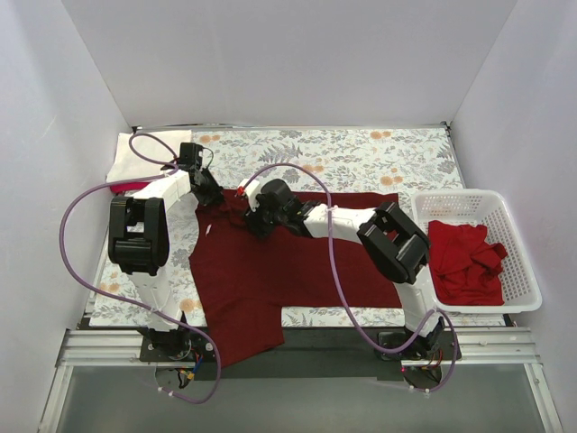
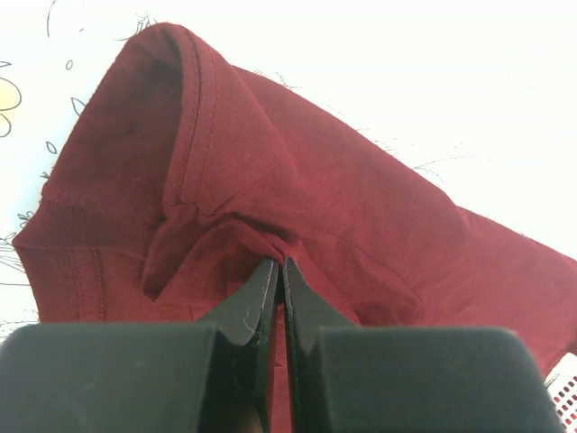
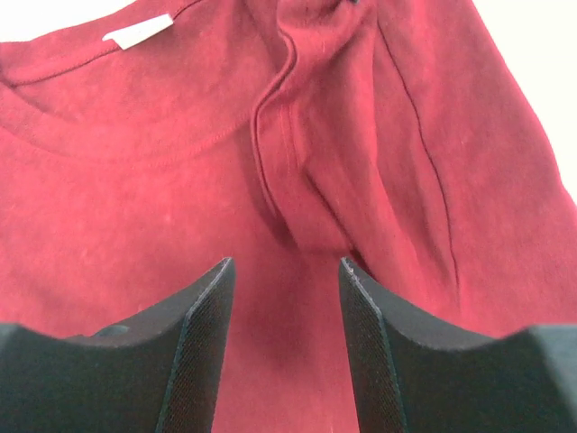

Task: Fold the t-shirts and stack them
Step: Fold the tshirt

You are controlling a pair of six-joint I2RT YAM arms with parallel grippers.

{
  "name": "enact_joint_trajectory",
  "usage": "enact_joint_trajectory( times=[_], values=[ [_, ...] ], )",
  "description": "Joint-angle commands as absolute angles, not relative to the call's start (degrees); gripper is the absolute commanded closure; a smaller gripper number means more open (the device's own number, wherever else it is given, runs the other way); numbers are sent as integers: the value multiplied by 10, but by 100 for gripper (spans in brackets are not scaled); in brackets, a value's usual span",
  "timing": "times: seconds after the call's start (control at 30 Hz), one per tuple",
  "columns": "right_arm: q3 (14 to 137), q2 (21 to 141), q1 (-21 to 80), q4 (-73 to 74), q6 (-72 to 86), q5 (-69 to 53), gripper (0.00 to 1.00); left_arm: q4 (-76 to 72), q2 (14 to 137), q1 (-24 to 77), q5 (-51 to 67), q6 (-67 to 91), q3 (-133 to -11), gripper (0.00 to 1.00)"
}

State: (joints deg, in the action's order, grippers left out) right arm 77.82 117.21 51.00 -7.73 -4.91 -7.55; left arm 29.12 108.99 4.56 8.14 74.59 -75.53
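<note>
A dark maroon t-shirt [image 1: 270,271] lies spread on the floral table cover, one sleeve hanging over the near edge. My left gripper [image 1: 209,193] is shut on a pinch of its fabric [image 2: 270,244] at the far left corner, by the sleeve. My right gripper [image 1: 255,219] is open, its jaws apart just above the maroon t-shirt [image 3: 135,180] near the collar with its white label [image 3: 137,29]. A brighter red t-shirt [image 1: 464,262] lies crumpled in the basket. A cream-white folded t-shirt [image 1: 135,162] lies on a red one at far left.
The white lattice basket [image 1: 518,262] stands at the right edge of the table. White walls enclose the table on three sides. Purple cables loop from both arms. The floral cover [image 1: 361,162] runs along the back.
</note>
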Motion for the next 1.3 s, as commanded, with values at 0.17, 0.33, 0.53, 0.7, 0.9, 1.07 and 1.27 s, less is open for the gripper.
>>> enact_joint_trajectory(
  times=[0.17, 0.33, 0.53, 0.7, 0.9, 1.07, 1.27],
  values=[
    [836, 1222, 518, -123, -65, -47, 45, 293, 1075, 41, 80, 735, -765, 100],
    [849, 1239, 518, -124, -66, -34, 52, 291, 1076, 41, 86, 734, -759, 100],
    [852, 1240, 518, -123, -69, -26, 86, 290, 1062, 41, 84, 735, -752, 100],
    [825, 1204, 518, -119, -85, -33, 99, 296, 1040, 41, 88, 733, -749, 100],
    [813, 1151, 518, -74, -109, -51, 99, 320, 985, 41, 81, 735, -730, 100],
    [819, 1124, 518, -32, -123, -65, 99, 323, 934, 41, 75, 743, -679, 100],
    [824, 1118, 518, 39, -145, -72, 99, 318, 881, 41, 87, 757, -619, 100]
  ],
)
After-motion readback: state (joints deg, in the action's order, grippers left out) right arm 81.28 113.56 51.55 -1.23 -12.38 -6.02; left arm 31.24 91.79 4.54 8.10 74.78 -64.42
